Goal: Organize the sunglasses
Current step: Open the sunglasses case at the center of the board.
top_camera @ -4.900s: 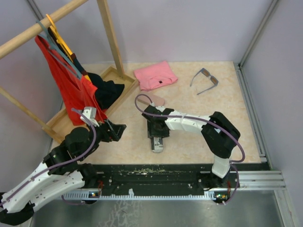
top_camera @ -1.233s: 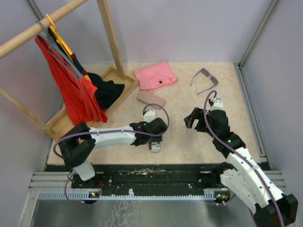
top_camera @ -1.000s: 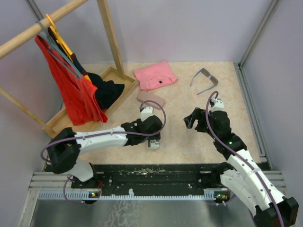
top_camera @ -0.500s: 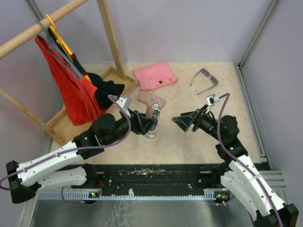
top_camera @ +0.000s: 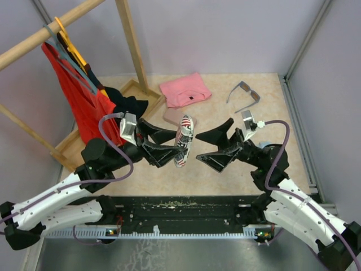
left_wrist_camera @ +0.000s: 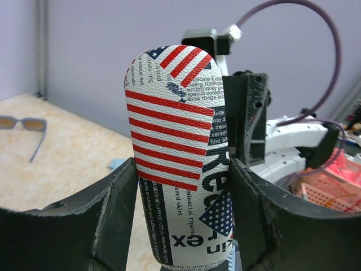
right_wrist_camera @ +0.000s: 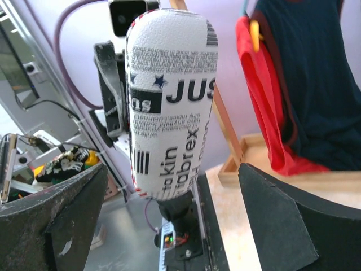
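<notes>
sunglasses [top_camera: 243, 96], one pair visible, one flag case [top_camera: 184, 131] clamped by left gripper [top_camera: 178, 148], right gripper [top_camera: 198, 148] agape

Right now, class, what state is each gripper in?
Left gripper: closed on the flag-patterned case.
Right gripper: open, holding nothing.

desk [top_camera: 293, 121]: beige marbled top. far centre: folded pink cloth [top_camera: 185, 90]. far right: 1 pair of sunglasses [top_camera: 243, 96], arms unfolded, well apart from the cloth. pink case [top_camera: 171, 115] just in front of the cloth, partly hidden. far left: wooden tray [top_camera: 128, 83] holding dark clothes [top_camera: 132, 110], rack post [top_camera: 132, 45] at its corner.
</notes>
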{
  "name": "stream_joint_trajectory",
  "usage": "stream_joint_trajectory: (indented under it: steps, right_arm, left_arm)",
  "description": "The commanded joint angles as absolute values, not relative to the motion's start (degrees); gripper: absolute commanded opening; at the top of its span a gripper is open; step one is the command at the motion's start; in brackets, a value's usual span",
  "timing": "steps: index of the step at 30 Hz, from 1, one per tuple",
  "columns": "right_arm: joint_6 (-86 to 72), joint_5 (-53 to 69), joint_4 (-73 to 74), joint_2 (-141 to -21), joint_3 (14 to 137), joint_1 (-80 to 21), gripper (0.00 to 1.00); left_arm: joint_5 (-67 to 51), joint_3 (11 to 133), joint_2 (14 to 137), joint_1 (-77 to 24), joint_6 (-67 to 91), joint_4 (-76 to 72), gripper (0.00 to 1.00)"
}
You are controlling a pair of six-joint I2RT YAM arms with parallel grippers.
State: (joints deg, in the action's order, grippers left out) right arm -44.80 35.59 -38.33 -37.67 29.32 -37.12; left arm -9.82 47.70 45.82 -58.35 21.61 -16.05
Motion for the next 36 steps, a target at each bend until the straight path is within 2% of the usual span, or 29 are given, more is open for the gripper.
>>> stream_joint_trajectory:
  steps: [1, 8, 15, 22, 27, 31, 36]
  right_arm:
    - [-44.52, 36.67, -48.38, -39.86, 34.81, -38.44, 0.99]
    - [-46.16, 37.64, -51.67, -43.34, 37.59, -40.31, 0.99]
    - [-41.89, 36.01, -47.48, -43.93, 39.07, -45.67, 0.99]
    - [-39.97, 34.32, -45.83, -44.43, 39.7, -47.82, 0.89]
    - [-39.71, 34.49, -44.83, -44.94, 40.44, -47.86, 0.87]
    - [-39.99, 34.46, -44.84, -45.43, 40.36, -47.91, 0.79]
    - [-39.73, 33.89, -44.21, -45.56, 40.34, -47.91, 0.58]
  left_arm:
    - [-19.61, 50.55, 46.42, -58.18, 21.38, -25.57, 0.0]
    - [-23.06, 51.77, 47.95, -58.18, 22.15, -27.68, 0.0]
    - [-22.65, 51.88, 48.54, -58.18, 22.28, -27.82, 0.0]
    - [-22.68, 51.62, 48.85, -58.18, 22.35, -27.48, 0.0]
    - [-22.17, 51.19, 48.5, -58.18, 22.38, -27.32, 0.0]
    - [-21.85, 50.76, 48.31, -58.18, 22.42, -27.42, 0.0]
    - [-21.18, 50.63, 48.06, -58.18, 22.04, -26.62, 0.0]
